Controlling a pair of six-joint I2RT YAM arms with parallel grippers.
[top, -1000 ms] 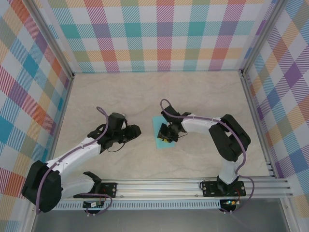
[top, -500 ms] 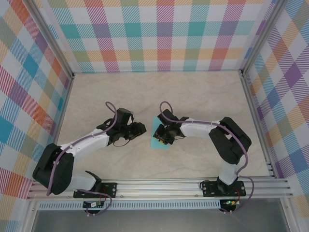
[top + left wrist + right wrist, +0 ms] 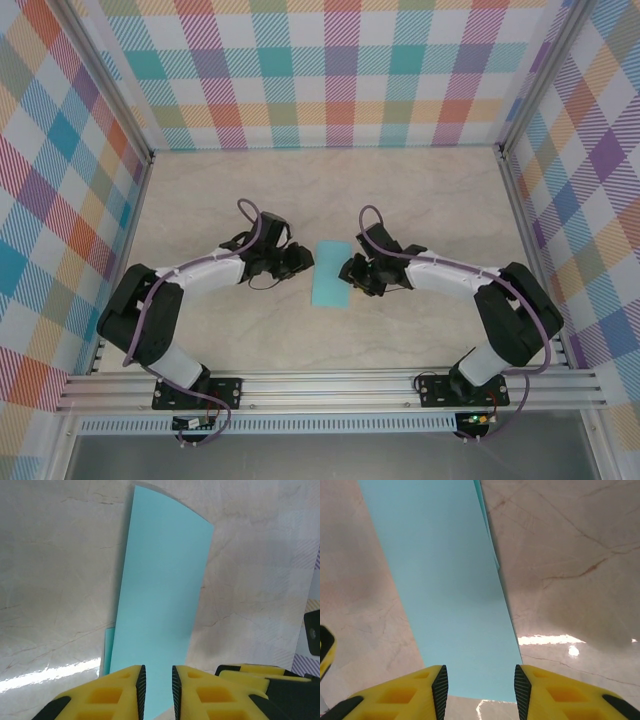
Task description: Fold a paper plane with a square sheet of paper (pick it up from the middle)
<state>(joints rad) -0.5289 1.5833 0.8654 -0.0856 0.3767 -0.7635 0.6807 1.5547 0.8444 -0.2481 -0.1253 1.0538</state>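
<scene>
Paper (image 3: pixel 331 273) lies folded into a slim rectangle mid-table, between the 2 grippers; left gripper (image 3: pixel 158 672) has its jaws nearly together at one edge, pinching or not I can't tell; right gripper (image 3: pixel 481 672) stands apart, straddling the opposite edge. Best bet: nip 1 layer only, stay low, pin the rest flat. Table (image 3: pixel 430 200) is glossy, marble-look, likely slippery; plaid walls (image 3: pixel 340 70) on 3 sides.

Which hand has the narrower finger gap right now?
The left hand: its yellow fingers sit nearly together over the paper's near edge. The right hand's stand clearly wider apart.
</scene>
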